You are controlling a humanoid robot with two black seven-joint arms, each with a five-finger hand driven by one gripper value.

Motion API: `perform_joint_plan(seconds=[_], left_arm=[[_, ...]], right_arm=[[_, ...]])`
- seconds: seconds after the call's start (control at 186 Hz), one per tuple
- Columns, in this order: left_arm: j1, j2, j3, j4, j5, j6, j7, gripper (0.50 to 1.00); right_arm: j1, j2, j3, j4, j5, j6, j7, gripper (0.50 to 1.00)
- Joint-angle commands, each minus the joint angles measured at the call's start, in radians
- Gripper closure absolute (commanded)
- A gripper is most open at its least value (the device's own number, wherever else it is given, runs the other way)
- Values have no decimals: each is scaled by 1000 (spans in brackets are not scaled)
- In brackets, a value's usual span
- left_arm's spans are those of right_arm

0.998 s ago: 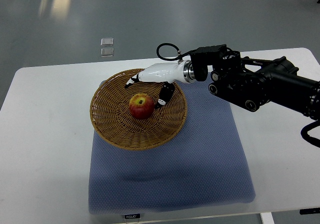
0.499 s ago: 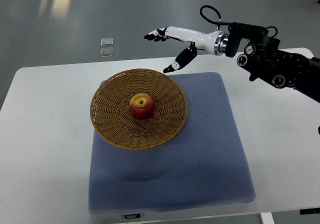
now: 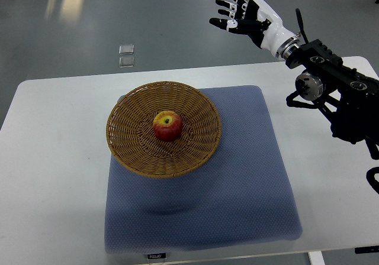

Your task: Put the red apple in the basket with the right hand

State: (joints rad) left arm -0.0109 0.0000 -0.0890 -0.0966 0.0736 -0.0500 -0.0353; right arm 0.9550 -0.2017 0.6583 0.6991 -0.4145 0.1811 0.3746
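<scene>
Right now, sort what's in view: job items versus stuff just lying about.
Job: apple, in the basket; right hand, open, raised beyond the table's far edge.
Lying about: blue mat, white table, two small clear squares on the floor.

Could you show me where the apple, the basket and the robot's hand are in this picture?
red apple (image 3: 167, 126), top view, on its upper skin near the stem.
basket (image 3: 133, 149), top view, on its woven wall.
right hand (image 3: 244, 12), top view, on the palm.

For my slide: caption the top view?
Red apple rests in basket; right robot hand open, raised beyond table.
</scene>
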Motion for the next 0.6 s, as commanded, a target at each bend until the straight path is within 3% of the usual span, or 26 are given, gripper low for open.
perform_joint_plan(seconds=[0.0,0.403,0.596], left_arm=[[0,0,0,0,0,-1,0,500],[0,0,0,0,0,-1,0,500],[0,0,0,0,0,-1,0,500]], right_arm=[[-36,24,6,-43,111,3,0,581],[-88,41,12,-119,480,14,-14,581],[-117,48,12,-119,490,-8,-2,579]])
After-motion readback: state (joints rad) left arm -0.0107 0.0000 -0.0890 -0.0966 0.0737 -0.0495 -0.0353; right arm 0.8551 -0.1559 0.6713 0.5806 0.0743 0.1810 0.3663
